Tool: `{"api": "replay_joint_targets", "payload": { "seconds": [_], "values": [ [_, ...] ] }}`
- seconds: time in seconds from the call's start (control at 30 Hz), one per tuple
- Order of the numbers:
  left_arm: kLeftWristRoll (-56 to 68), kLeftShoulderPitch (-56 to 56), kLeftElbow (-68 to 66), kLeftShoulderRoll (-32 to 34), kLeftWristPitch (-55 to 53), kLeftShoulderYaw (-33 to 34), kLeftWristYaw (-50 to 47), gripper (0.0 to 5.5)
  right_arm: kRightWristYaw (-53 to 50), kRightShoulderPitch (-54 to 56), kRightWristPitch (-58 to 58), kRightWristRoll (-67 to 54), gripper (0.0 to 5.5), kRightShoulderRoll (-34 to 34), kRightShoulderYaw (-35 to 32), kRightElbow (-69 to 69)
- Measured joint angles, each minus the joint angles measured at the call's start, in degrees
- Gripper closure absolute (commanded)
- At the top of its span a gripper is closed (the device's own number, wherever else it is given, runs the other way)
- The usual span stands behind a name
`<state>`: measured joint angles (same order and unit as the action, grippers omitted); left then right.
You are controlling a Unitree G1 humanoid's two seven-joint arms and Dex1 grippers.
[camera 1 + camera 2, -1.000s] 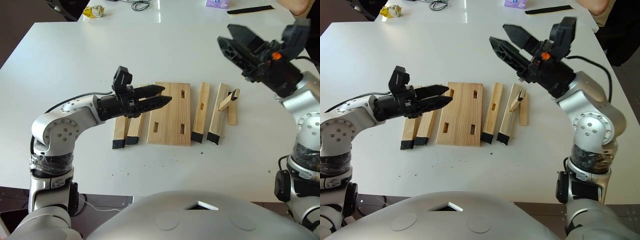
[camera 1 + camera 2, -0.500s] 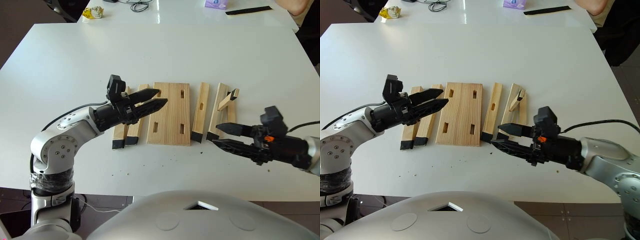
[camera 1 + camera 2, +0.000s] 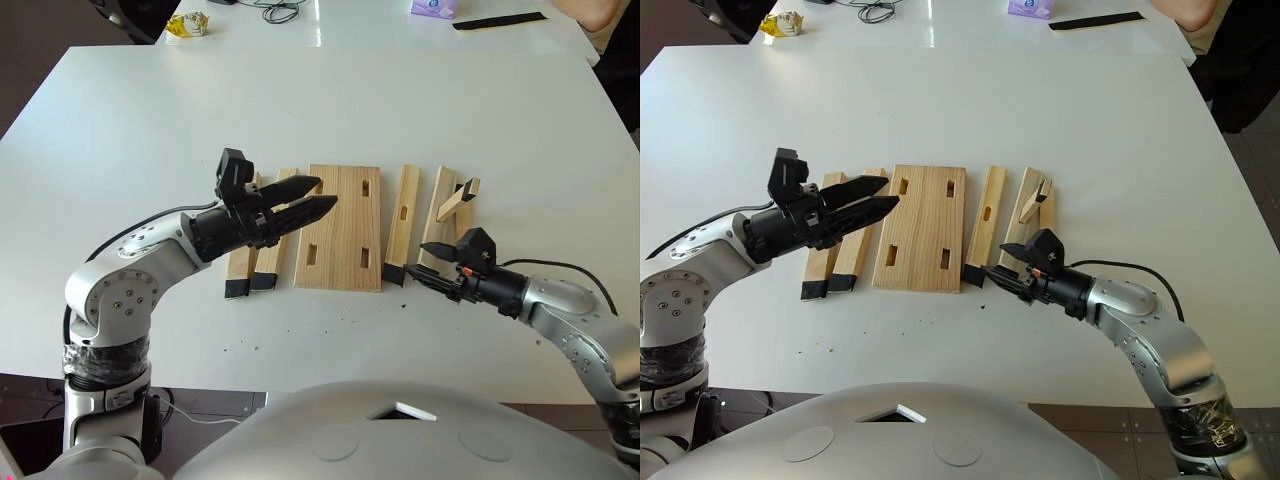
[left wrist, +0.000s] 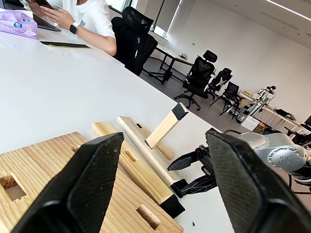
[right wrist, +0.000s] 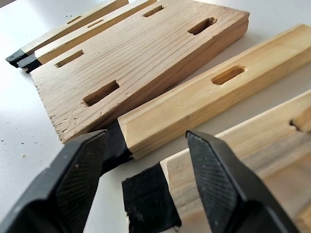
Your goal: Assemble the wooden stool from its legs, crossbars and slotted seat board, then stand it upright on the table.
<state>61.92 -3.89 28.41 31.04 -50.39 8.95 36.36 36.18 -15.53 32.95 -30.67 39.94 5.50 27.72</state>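
The slotted seat board (image 3: 340, 228) lies flat mid-table. Two black-tipped legs (image 3: 255, 250) lie side by side at its left, and two more (image 3: 420, 228) at its right. One crossbar (image 3: 458, 200) rests tilted on the rightmost leg, with another (image 3: 466, 230) flat beside it. My left gripper (image 3: 328, 190) hovers open above the board's left edge and the nearest leg, holding nothing. My right gripper (image 3: 418, 260) sits low and open at the black ends of the two right legs; in the right wrist view the rightmost leg's black end lies between its fingers (image 5: 77, 179).
A yellow wrapper (image 3: 187, 23), a cable (image 3: 280, 10), a purple pack (image 3: 434, 8) and a black strip (image 3: 500, 20) lie at the table's far edge. Bare white table (image 3: 150, 130) surrounds the parts. Small dark specks dot the surface near the front.
My right arm swung down from high at the right to table level, then drew in to the black ends of the right legs. The left gripper barely shifted.
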Motion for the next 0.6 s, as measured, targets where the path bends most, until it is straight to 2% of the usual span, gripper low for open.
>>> {"api": "replay_joint_targets", "payload": {
  "seconds": [0.3,0.6],
  "values": [
    [0.1,0.1,0.2,0.0,0.0,0.0,-0.1,2.35,4.0,-0.4,-3.3,4.2,2.53,1.6,0.3,-2.7],
    [0.3,2.5,1.7,-0.2,0.3,0.5,-1.7,2.35,8.7,-0.2,2.0,-0.1,2.53,7.7,-9.8,0.8]
  ]
}}
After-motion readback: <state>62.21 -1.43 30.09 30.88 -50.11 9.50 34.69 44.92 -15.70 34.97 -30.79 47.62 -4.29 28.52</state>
